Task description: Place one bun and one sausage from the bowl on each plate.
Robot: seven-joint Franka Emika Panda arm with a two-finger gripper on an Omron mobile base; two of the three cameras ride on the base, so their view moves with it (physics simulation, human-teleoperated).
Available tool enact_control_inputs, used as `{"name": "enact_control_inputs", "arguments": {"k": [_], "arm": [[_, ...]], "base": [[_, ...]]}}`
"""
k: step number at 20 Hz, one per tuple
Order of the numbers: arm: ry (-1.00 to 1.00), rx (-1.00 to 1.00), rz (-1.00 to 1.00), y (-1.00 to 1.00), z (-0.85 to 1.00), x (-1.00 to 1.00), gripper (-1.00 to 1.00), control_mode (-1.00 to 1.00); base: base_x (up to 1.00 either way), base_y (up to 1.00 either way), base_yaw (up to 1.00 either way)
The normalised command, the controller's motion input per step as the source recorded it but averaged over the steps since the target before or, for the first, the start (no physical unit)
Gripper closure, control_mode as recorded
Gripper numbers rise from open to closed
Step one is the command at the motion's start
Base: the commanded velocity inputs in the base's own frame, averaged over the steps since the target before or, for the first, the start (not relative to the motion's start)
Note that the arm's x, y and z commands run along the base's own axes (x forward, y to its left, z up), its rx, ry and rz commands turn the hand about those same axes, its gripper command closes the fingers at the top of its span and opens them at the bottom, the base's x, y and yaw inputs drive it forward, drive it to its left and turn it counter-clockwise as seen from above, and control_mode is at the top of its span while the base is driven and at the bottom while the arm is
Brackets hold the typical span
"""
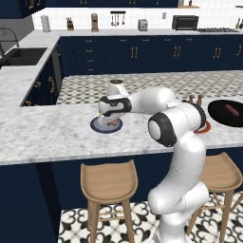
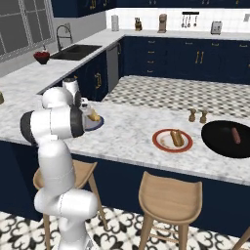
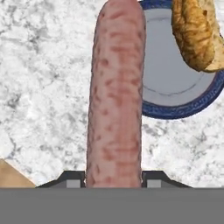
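Note:
My gripper (image 3: 114, 180) is shut on a pinkish-brown sausage (image 3: 116, 96), which sticks out lengthwise between the two fingertips. It hangs over the near edge of the dark blue-grey plate (image 3: 175, 87), where a bun (image 3: 194, 35) lies. From the left base the gripper (image 1: 110, 118) points down at that plate (image 1: 97, 127). The red-rimmed plate (image 2: 158, 141) holds another bun (image 2: 177, 138). In the black bowl (image 2: 217, 141) at the right lies one sausage (image 2: 236, 135).
Two brown shakers (image 2: 197, 116) stand behind the red-rimmed plate. Wooden stools (image 2: 168, 195) sit under the counter's near edge. The marble counter (image 2: 132, 132) runs between the two plates. A sink (image 2: 78, 51) is far back left.

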Motion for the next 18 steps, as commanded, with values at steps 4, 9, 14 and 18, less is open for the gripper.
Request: {"name": "enact_control_inputs", "arguments": {"k": [4, 9, 14, 18], "arm": [[0.04, 0.0, 0.04, -0.07, -0.33, 0.94, 1.0, -1.0], [0.01, -0.04, 0.0, 0.0, -0.47, 0.8, 1.0, -1.0], [0.06, -0.11, 0.0, 0.22, -0.39, 0.6, 1.0, -1.0], [0.03, -0.04, 0.0, 0.13, -0.06, 0.19, -1.0, -1.0]], "base": [[0.0, 0.0, 0.0], [0.0, 0.0, 0.0], [0.0, 0.0, 0.0], [0.0, 0.0, 0.0]]}}
